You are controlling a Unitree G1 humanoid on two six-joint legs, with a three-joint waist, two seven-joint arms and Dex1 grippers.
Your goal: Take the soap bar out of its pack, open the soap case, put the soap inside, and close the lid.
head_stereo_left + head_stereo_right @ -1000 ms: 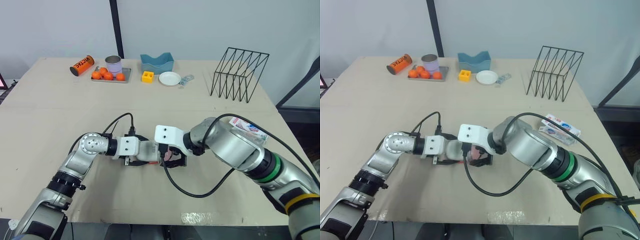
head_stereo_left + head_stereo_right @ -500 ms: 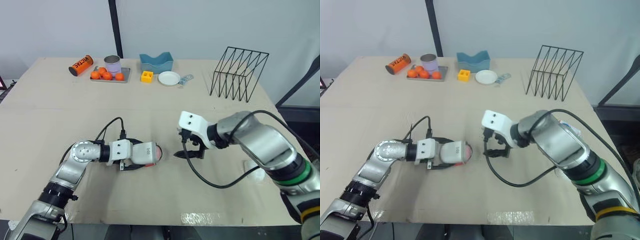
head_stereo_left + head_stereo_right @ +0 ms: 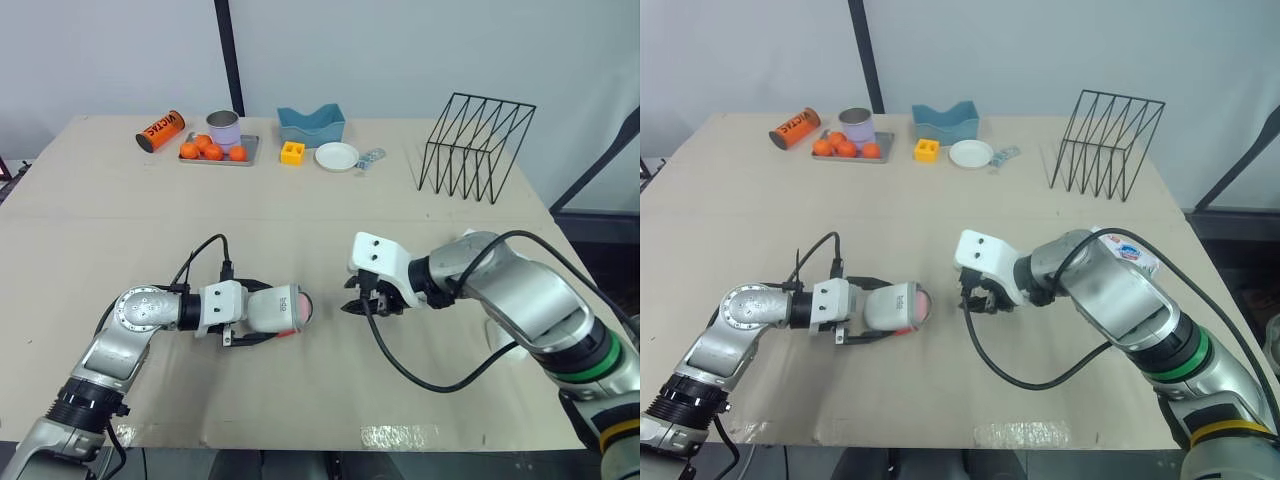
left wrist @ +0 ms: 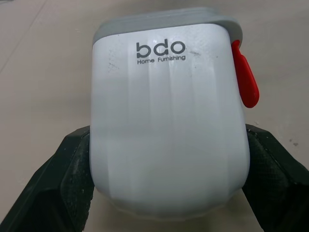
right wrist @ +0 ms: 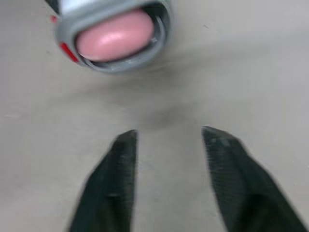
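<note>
Soap-in-case step looks done: pink soap bar sits inside the white soap case, visible through its open grey-rimmed mouth. Left gripper is clamped on the case body, one black finger on each side, case lying sideways just above the table. Right gripper is empty, fingers spread, just in front of the case mouth and not touching it. Empty soap pack lies behind the right arm, well apart from both grippers. Remaining: close the lid. I can't tell where the lid is. Red tab on the rim may be a latch. Next move needs the right gripper to seat the lid while the left holds the case firm.
</note>
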